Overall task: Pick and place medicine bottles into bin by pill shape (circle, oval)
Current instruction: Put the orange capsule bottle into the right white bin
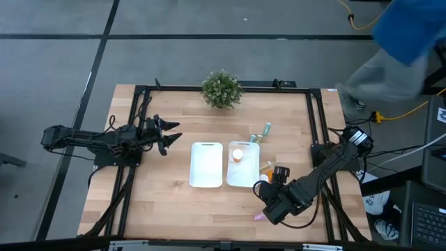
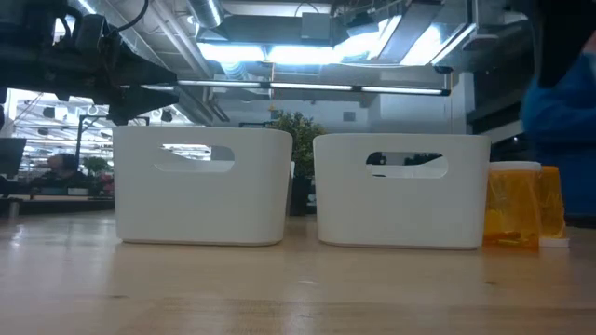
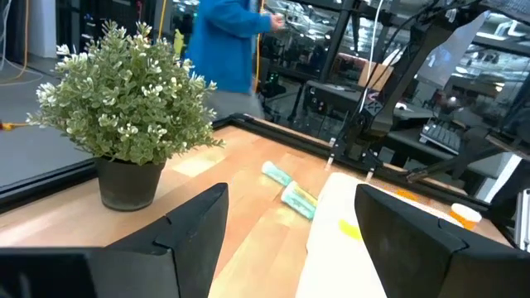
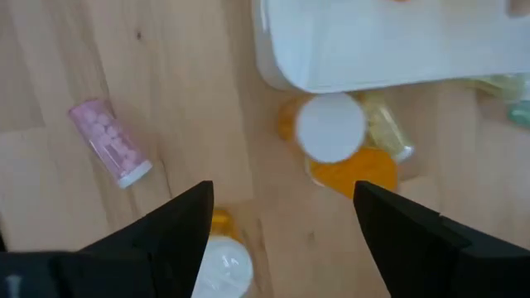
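Two white bins stand side by side mid-table; an orange bottle with a white cap is in the right one. My right gripper hangs open, pointing down over the wood near that bin's near right corner. Below it are an upright orange bottle with a white cap, orange and yellowish bottles lying beside it, another white-capped orange bottle close by one finger, and a pink bottle lying on its side. Two teal bottles lie behind the bins. My left gripper waits open at the left.
A potted plant stands at the table's far edge, centre. A person in blue is beyond the far right corner. Bare wood lies left of the bins and along the near edge. The low view shows both bins from the side and orange bottles to their right.
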Robot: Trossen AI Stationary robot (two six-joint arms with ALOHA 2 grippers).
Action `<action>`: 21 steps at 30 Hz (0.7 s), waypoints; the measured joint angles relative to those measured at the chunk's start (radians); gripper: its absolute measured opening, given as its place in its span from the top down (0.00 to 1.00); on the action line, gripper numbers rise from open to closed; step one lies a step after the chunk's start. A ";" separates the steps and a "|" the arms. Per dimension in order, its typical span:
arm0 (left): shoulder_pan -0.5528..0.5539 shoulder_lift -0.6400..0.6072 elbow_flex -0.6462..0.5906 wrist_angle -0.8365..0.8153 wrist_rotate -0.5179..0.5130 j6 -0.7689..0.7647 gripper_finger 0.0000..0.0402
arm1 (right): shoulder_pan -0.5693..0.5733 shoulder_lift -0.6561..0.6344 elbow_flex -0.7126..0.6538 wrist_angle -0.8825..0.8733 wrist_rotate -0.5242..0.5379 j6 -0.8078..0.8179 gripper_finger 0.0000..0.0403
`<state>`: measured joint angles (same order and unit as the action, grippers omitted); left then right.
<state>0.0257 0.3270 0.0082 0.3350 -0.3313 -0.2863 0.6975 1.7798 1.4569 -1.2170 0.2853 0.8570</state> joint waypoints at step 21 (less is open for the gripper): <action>0.000 0.000 0.000 -0.009 0.000 0.008 0.36 | -0.099 -0.034 -0.151 0.111 0.109 -0.209 0.27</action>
<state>0.0257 0.3267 0.0080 0.3262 -0.3317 -0.2781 0.5987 1.7458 1.3059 -1.1061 0.3939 0.6485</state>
